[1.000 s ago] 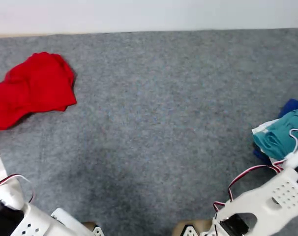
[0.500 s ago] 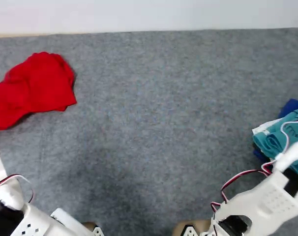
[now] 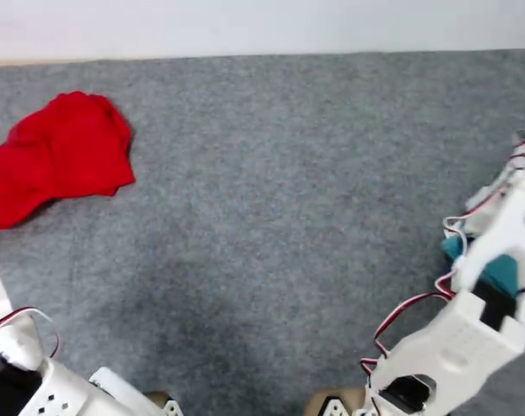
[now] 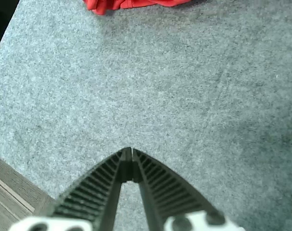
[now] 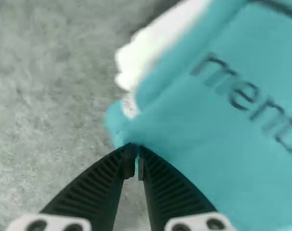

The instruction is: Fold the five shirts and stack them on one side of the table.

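**High view: right arm over the shirt pile, left arm low at the near edge**

High view is showing the red shirt (image 3: 59,156) lying crumpled at the far left of the grey worktop (image 3: 288,217), well apart from everything else. At the right edge, the teal shirt (image 3: 508,267) is lying partly under the right arm (image 3: 470,329), which is stretching over it. The left arm (image 3: 29,381) is sitting in the near left corner.

Right wrist view is showing the right claw (image 5: 135,159) with its fingers pressed together, the tips touching the edge of the teal shirt (image 5: 223,110). Whether any cloth is being pinched between them cannot be told. A white garment (image 5: 160,43) is lying just beside the teal one, touching it.

Left wrist view is showing the left claw (image 4: 131,161) with its fingers together on nothing, hanging over bare grey worktop (image 4: 208,96). The red shirt (image 4: 131,4) is lying well beyond its tips.
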